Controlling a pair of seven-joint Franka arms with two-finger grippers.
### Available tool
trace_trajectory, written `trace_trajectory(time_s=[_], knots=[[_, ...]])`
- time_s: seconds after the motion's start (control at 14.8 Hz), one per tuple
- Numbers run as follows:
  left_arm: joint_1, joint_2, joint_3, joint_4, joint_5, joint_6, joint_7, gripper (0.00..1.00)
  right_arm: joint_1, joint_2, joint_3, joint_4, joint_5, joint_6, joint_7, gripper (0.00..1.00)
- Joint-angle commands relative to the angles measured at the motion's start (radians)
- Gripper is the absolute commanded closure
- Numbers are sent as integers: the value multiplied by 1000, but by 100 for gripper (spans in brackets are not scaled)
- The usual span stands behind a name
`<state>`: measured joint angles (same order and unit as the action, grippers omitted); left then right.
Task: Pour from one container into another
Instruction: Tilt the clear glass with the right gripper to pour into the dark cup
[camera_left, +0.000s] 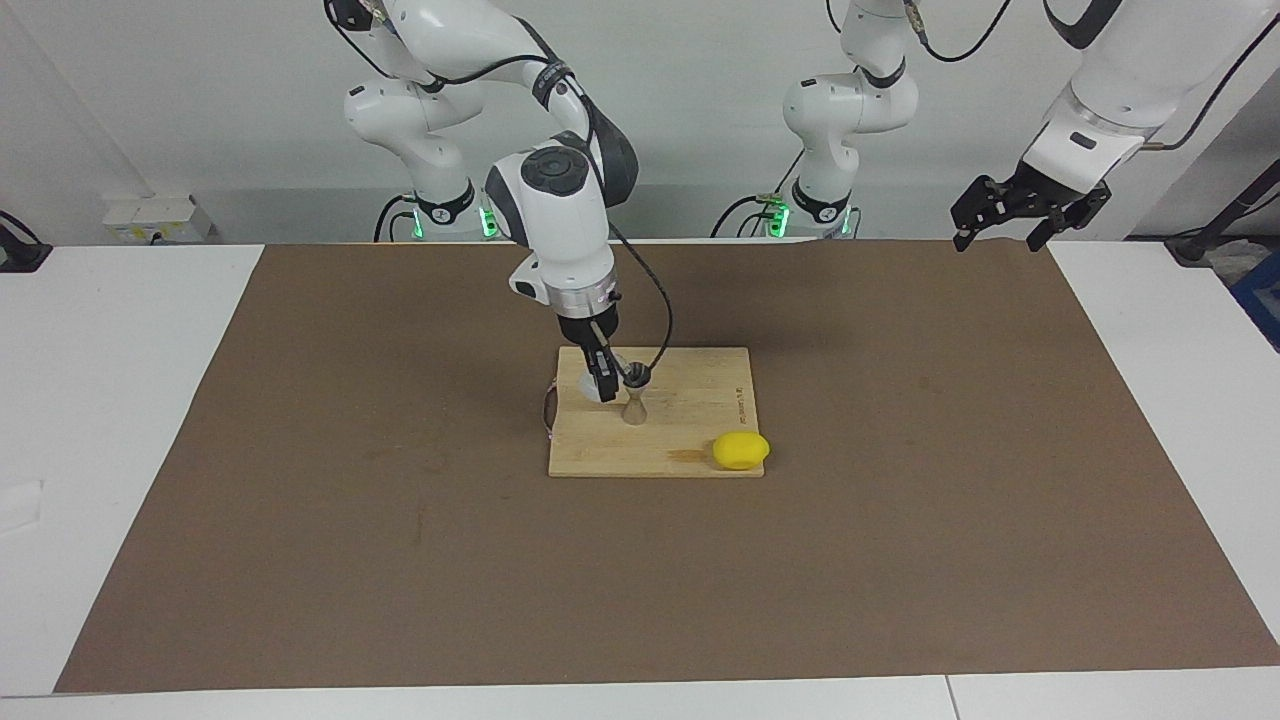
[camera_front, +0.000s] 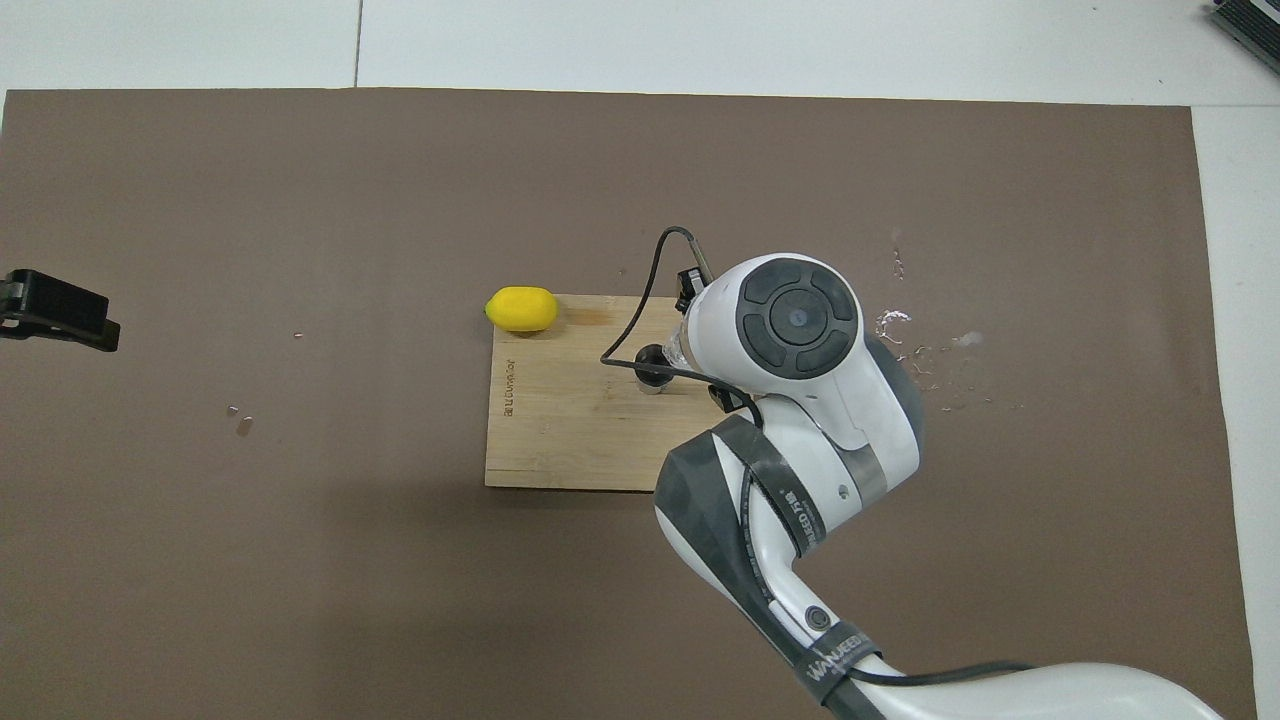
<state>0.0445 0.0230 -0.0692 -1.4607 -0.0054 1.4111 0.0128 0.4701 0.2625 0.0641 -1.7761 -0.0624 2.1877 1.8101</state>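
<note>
The small silvery jigger (camera_left: 634, 397) stands upright on the wooden board (camera_left: 700, 405), its dark mouth showing from above (camera_front: 652, 366). My right gripper (camera_left: 603, 384) hangs nearly straight down over the board, right beside the jigger on the right arm's side. It is shut on the clear cup (camera_left: 593, 386), which sits low at about the height of the jigger's rim. In the overhead view the wrist covers most of the cup (camera_front: 680, 349). My left gripper (camera_left: 996, 238) waits open in the air over the middle of the mat's edge at the left arm's end (camera_front: 56, 315).
A yellow lemon (camera_left: 741, 450) rests at the board's corner farthest from the robots (camera_front: 521, 309). Wet droplets (camera_front: 900, 330) lie on the brown mat beside the board, toward the right arm's end. A black cable loops from the right wrist over the jigger.
</note>
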Motion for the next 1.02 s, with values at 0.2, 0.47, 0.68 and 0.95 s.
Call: trace_trajectory(time_s=[0.2, 0.47, 0.68, 0.95], knots=[[5, -26, 0, -33, 16, 25, -7, 0, 28, -11, -4, -8, -120, 0, 40, 71], [-5, -28, 0, -36, 16, 25, -10, 0, 42, -14, -4, -11, -174, -3, 41, 72], [-20, -28, -12, -36, 16, 26, -23, 0, 48, -25, -1, -29, -218, -2, 41, 72], [-78, -28, -14, -36, 16, 26, -99, 0, 48, -25, -1, -29, -231, -2, 41, 72]])
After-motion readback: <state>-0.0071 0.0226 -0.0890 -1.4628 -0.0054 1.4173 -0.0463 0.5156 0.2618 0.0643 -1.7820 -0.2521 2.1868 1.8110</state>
